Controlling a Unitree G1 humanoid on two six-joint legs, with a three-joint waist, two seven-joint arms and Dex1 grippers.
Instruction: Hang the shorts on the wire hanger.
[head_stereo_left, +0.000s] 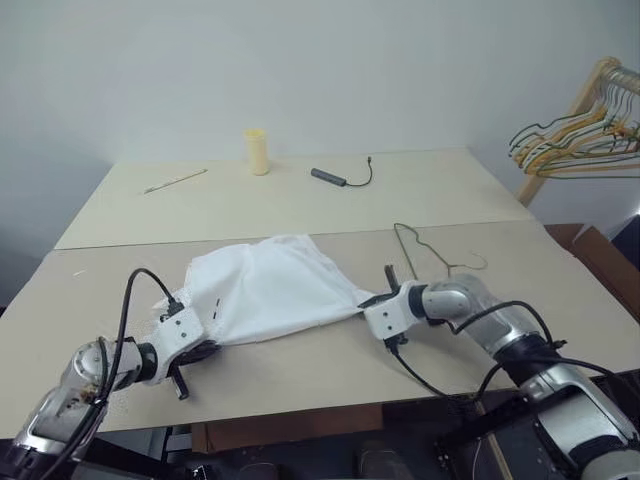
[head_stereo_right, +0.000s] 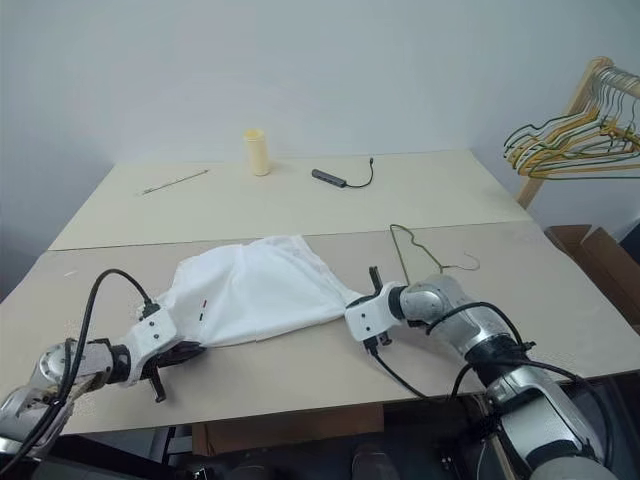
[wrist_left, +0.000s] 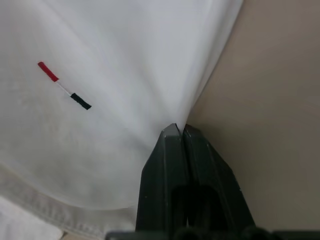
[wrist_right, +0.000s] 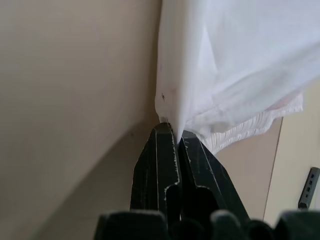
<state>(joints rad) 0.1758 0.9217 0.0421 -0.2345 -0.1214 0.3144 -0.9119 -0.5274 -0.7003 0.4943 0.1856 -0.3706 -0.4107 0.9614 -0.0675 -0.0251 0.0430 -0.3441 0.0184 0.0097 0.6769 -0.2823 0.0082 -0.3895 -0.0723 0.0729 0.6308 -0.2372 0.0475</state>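
Between both grippers, white shorts (head_stereo_left: 265, 290)

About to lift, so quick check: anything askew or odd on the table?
Nothing stands out. The white cloth shorts are pinched at opposite edges by both claws, and the thin dark wire hanger lies flat beside them.

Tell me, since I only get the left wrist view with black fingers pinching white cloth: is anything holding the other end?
Observer: Yes. The right hand is shut on the opposite edge of the shorts, which stretch between it and the left hand.
Operator: Where's the hanger?
Observer: The wire hanger lies flat on the table, just beyond the right hand and apart from the shorts.
Operator: Anything else on the table?
Observer: A pale yellow cup stands upright at the far side.
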